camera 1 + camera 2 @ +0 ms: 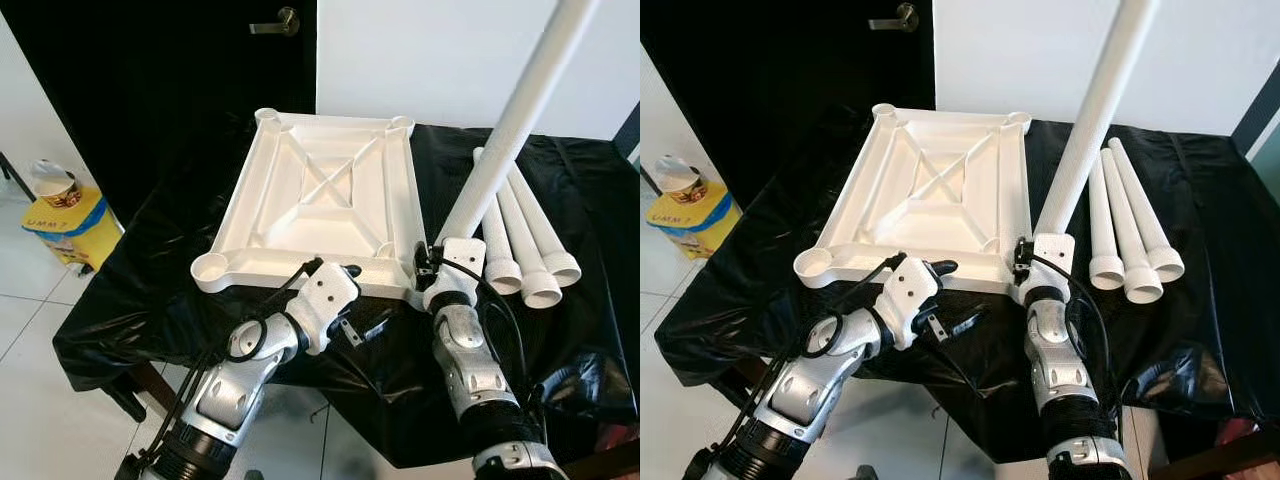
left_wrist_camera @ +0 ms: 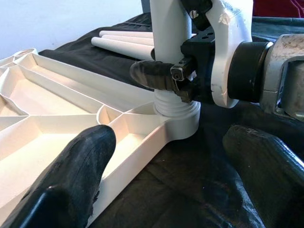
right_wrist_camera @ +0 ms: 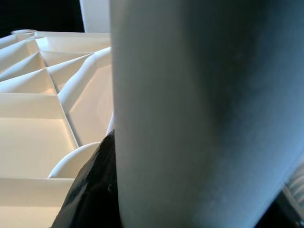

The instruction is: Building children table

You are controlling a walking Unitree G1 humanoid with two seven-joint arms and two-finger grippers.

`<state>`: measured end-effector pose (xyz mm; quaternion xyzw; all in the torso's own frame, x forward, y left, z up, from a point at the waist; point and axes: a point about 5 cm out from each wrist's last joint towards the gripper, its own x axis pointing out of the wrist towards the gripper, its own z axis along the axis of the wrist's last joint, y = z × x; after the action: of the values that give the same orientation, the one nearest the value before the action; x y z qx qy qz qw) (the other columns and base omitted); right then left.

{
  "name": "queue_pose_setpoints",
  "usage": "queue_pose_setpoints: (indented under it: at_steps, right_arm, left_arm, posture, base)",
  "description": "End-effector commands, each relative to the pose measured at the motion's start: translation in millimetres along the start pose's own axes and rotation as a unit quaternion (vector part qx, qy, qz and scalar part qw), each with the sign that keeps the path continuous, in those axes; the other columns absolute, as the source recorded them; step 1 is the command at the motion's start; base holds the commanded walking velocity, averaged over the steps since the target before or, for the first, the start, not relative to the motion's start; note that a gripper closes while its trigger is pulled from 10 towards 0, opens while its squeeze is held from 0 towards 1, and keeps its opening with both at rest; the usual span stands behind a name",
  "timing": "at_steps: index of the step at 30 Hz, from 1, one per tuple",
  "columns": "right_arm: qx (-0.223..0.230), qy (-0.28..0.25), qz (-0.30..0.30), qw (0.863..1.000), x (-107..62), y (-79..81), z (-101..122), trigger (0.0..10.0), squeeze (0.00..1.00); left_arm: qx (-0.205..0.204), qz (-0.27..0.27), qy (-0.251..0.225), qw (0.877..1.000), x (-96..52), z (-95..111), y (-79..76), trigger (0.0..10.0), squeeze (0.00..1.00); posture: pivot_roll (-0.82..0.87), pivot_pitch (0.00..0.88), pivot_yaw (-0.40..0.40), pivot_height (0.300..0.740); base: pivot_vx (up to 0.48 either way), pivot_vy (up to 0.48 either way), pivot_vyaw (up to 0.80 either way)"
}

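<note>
Right gripper (image 1: 437, 262) jaws grip a white leg (image 1: 508, 130) standing in the upturned tabletop's (image 1: 320, 200) near corner socket; left gripper (image 1: 955, 300) jaws open just beside the tabletop.

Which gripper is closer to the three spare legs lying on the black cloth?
Right. The right gripper grips the upright leg just beside the spare legs; the left gripper sits open at the tabletop's near edge, farther away.

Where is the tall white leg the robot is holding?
The leg stands in the near right corner socket of the upside-down tabletop, gripped by the right pincer.
</note>
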<state>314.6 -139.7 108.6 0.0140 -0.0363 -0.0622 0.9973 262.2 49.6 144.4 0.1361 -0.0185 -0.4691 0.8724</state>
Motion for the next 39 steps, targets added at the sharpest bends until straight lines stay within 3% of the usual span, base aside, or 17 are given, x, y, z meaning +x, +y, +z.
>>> queue_pose_setpoints:
  at_steps: [1,13,14,16,17,21,27,29,30,33,34,35,37,39]
  right_arm:
    - [-0.007,0.038,0.014,0.999,-8.3,2.5,-15.7,10.0,0.00]
    - [-0.016,0.026,0.021,0.999,-10.6,5.5,-9.4,10.0,0.00]
    - [-0.017,0.022,0.025,0.999,-10.6,4.5,-8.3,10.0,0.64]
    - [-0.016,0.020,0.027,0.999,-10.6,3.8,-7.8,10.0,0.64]
    - [-0.017,0.014,0.032,0.999,-10.7,2.4,-6.2,10.0,1.00]
    - [-0.016,0.009,0.047,0.999,-11.4,0.1,-4.8,10.0,1.00]
    - [-0.028,-0.004,0.098,0.995,-13.8,-16.4,-3.0,10.0,1.00]
    - [-0.032,-0.006,0.139,0.990,-14.4,-23.5,-1.5,10.0,1.00]
    - [-0.035,-0.006,0.157,0.987,-14.5,-26.9,-1.0,10.0,0.96]
    - [-0.037,-0.006,0.167,0.985,-14.5,-28.8,-0.7,10.0,0.96]
    - [-0.042,-0.006,0.189,0.981,-13.9,-31.1,-0.9,10.0,0.00]
    - [-0.050,-0.006,0.216,0.975,-12.6,-33.2,-0.5,10.0,0.00]
    - [-0.050,-0.006,0.216,0.975,-12.6,-33.2,-0.5,10.0,0.00]
    - [-0.062,-0.001,0.266,0.962,-7.0,-38.4,1.4,10.0,0.00]
  left_arm:
    - [0.002,0.016,-0.001,1.000,-0.2,1.4,-0.3,10.0,0.00]
    - [0.005,0.015,0.002,1.000,-2.0,0.5,1.9,10.0,0.00]
    - [0.005,0.015,0.003,1.000,-2.1,0.2,1.9,10.0,0.00]
    - [0.005,0.014,0.003,1.000,-2.1,-0.2,1.7,10.0,0.00]
    - [0.006,0.014,0.003,1.000,-2.0,-0.4,1.6,10.0,0.00]
    - [0.007,0.013,0.004,1.000,-1.4,-1.3,1.9,10.0,0.00]
    - [0.007,0.015,0.001,1.000,-0.8,-1.0,1.2,10.0,0.00]
    - [0.008,0.013,0.002,1.000,-1.7,-1.1,0.2,10.0,0.00]
    - [0.007,0.012,0.003,1.000,-2.3,-1.3,-0.2,10.0,0.00]
    - [0.006,0.011,0.003,1.000,-2.7,-1.5,-0.5,10.0,0.00]
    - [0.006,0.007,0.004,1.000,-3.5,-2.1,-1.5,10.0,0.00]
    - [0.007,0.003,0.007,1.000,-4.1,-3.1,-2.3,10.0,0.00]
    - [0.007,0.003,0.007,1.000,-4.1,-3.1,-2.3,10.0,0.00]
    - [0.008,-0.003,0.007,1.000,-3.7,-2.5,-3.0,10.0,0.00]
  posture:
    - [0.03,0.000,-0.051,0.740]
    - [0.03,0.000,-0.042,0.740]
    - [0.02,0.000,-0.042,0.740]
    - [0.02,0.000,-0.043,0.740]
    - [0.02,0.000,-0.043,0.740]
    - [0.02,0.000,-0.049,0.740]
    - [0.02,0.000,-0.060,0.740]
    - [0.03,0.000,-0.060,0.740]
    - [0.02,0.000,-0.054,0.740]
    - [0.02,0.000,-0.054,0.740]
    - [0.02,0.000,-0.048,0.740]
    - [0.02,0.000,-0.044,0.740]
    - [0.02,0.000,-0.044,0.740]
    - [0.02,0.000,-0.040,0.740]
  base:
    - [0.000,0.000,0.00]
    - [0.000,0.000,0.00]
    - [0.000,0.000,0.00]
    - [0.000,0.000,0.00]
    - [0.000,0.000,0.00]
    - [0.000,0.000,0.00]
    - [0.000,0.000,0.00]
    - [0.000,0.000,0.00]
    - [0.000,0.000,0.00]
    - [0.000,0.000,0.00]
    - [0.000,0.000,0.00]
    - [0.000,0.000,0.00]
    - [0.000,0.000,0.00]
    - [0.000,0.000,0.00]
